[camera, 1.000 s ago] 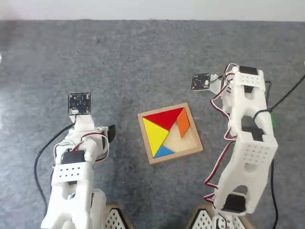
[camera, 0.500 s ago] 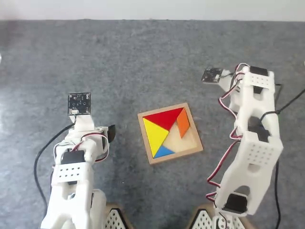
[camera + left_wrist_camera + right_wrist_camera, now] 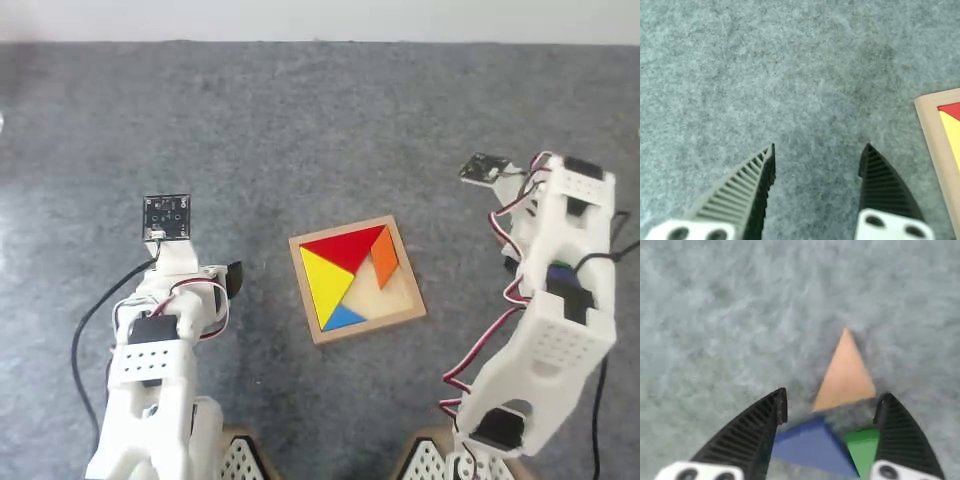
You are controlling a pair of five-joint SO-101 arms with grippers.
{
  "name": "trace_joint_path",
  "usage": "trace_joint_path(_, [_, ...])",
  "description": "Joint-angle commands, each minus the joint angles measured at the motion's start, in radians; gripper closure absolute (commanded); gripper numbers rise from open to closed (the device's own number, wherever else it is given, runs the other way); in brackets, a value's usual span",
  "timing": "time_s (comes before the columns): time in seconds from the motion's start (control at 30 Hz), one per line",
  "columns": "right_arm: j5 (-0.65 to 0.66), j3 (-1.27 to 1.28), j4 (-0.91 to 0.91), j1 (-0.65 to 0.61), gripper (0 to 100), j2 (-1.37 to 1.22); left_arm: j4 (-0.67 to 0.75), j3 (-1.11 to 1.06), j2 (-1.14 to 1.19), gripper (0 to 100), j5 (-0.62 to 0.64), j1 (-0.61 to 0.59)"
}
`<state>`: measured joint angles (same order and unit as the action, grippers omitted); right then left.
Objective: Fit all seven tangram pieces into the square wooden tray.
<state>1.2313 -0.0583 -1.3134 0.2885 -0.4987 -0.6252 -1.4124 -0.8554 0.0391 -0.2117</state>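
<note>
Grey felt table [image 3: 300, 120] | wooden tray [image 3: 370, 327] part-filled | left gripper [image 3: 820, 146] spread, empty | right gripper [image 3: 834, 393] spread over tan triangle [image 3: 845, 367]

Four tangram pieces [image 3: 345, 250] in wooden tray [image 3: 392, 297]

Two white printed robot arms, both with fingers apart.
The left white arm [image 3: 155, 370] stands at the lower left of the high view, with its square wrist camera board [image 3: 166, 217] at mid-left. The left black ribbed gripper [image 3: 819, 150] has its two pointed fingers spread wide. The right white arm [image 3: 555, 330] runs up the right edge, apparently leaning outward. The right black ribbed gripper [image 3: 834, 395] is likewise parted.
</note>
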Motion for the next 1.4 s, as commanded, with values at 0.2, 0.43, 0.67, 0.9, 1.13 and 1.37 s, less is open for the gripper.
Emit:
trace_joint_path(0.2, [-0.186,0.032,0.217,0.01,80.2,0.004,0.021,0.004,-0.011,73,-0.008,0.0])
trace_joint_path(0.43, [-0.189,0.032,0.249,-0.016,91.6,0.044,0.021,0.004,-0.009,73,-0.008,0.003])
trace_joint_path(0.67, [0.009,0.032,0.243,-0.059,72.3,0.038,0.021,0.004,-0.008,73,-0.008,0.003])
trace_joint_path(0.9, [0.052,0.031,0.282,-0.081,68.4,0.039,0.021,0.004,-0.006,73,-0.008,0.003])
trace_joint_path(1.13, [0.052,0.035,0.294,-0.085,73.4,0.001,0.021,0.004,-0.006,73,-0.008,0.003])
trace_joint_path(1.37, [0.046,0.035,0.294,-0.076,97.9,-0.008,0.021,0.004,-0.006,73,-0.008,0.002])
